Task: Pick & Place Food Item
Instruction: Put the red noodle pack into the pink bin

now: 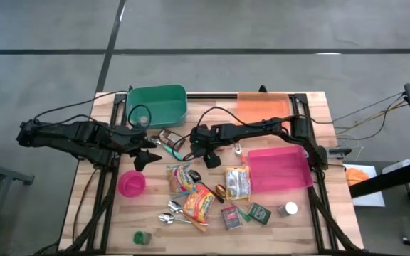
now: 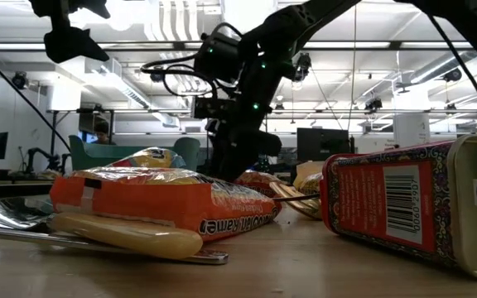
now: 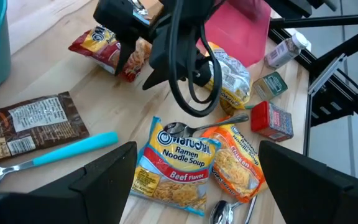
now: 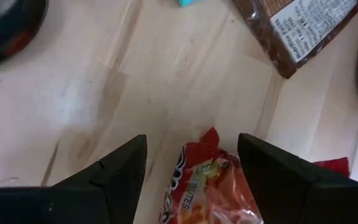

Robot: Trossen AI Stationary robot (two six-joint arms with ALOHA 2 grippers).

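Pale wooden table (image 1: 312, 227), glossy plastic noodle packet (image 3: 178, 163), shiny metal spoon (image 2: 15, 213)

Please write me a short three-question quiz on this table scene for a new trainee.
1. True or false: the right gripper is closed on the red snack bag.
2. Which container is the white bottle nearest to? A: green bin B: pink tray C: pink cup
3. Fill in: the flavour printed on the Maruchan ramen packet in front of the left gripper is ____.

Key
1. False: its fingers stand apart, with the bag's end between them and not pinched.
2. B
3. Beef
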